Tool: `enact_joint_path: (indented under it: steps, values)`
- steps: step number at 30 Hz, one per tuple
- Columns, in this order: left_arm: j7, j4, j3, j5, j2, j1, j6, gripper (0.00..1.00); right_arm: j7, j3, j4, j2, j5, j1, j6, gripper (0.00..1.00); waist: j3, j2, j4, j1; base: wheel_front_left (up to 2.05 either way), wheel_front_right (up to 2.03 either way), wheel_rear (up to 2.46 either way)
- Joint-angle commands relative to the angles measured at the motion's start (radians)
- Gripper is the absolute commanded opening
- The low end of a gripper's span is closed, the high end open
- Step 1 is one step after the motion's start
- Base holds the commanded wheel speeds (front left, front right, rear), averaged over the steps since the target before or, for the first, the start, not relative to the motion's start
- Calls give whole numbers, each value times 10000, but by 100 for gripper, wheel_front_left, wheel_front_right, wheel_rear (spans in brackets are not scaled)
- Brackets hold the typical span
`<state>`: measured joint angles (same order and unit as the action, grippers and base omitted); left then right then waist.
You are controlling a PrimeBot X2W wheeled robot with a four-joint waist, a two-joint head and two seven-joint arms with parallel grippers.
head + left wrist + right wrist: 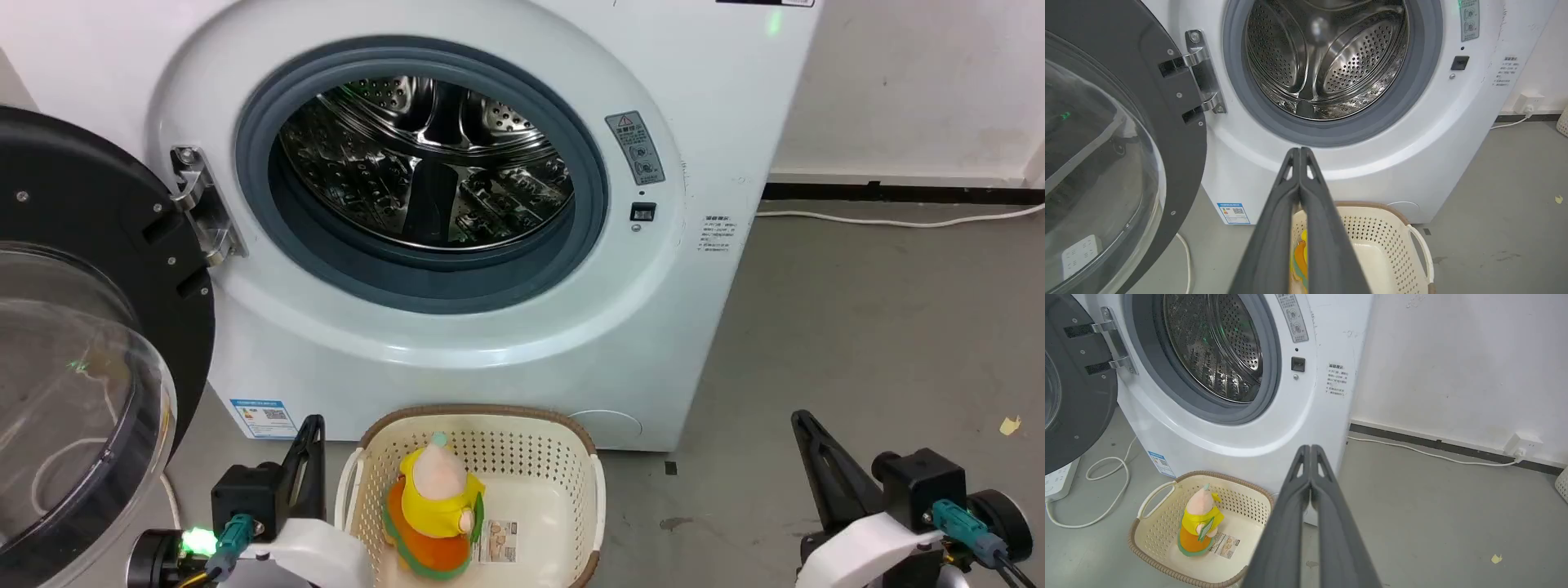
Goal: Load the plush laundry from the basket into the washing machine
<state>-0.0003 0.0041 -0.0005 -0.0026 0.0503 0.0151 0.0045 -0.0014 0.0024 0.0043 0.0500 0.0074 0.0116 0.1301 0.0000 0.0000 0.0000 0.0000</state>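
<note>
The plush laundry (433, 502), pink-headed with a yellow body and orange base, stands upright in the cream basket (563, 457) on the floor before the washing machine (490, 343). The washer's black-framed dome door (73, 351) hangs wide open at the left, baring the steel drum (424, 163). My left gripper (312, 425) is shut and empty, just left of the basket; in the left wrist view its fingers (1274, 228) cover most of the toy (1299, 257). My right gripper (800, 420) is shut and empty, well to the basket's right. The right wrist view shows the toy (1198, 522) in the basket (1155, 535).
A white cable (1106, 490) loops on the grey floor under the open door beside a power strip (1059, 484). Another cord (898, 219) runs along the black skirting at the wall on the right. A paper label (500, 541) lies in the basket.
</note>
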Motion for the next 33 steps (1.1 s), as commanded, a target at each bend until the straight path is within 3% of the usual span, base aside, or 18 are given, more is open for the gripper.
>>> enact_joint_path:
  steps: [1,32,33]
  values:
    - [3,-41,5,26,-1,-151,-45,0,14,-24,-43,3,-74,-116,6,0,0,0,0,0,0,0,0]
    - [3,-41,5,26,-1,-151,-45,0,14,-24,-43,3,-74,-116,6,0,0,0,0,0,0,0,0]
    - [-1,0,3,-1,0,0,-1,100,-1,-1,0,0,1,0,0,100,0,0,0,0,0,0,0]
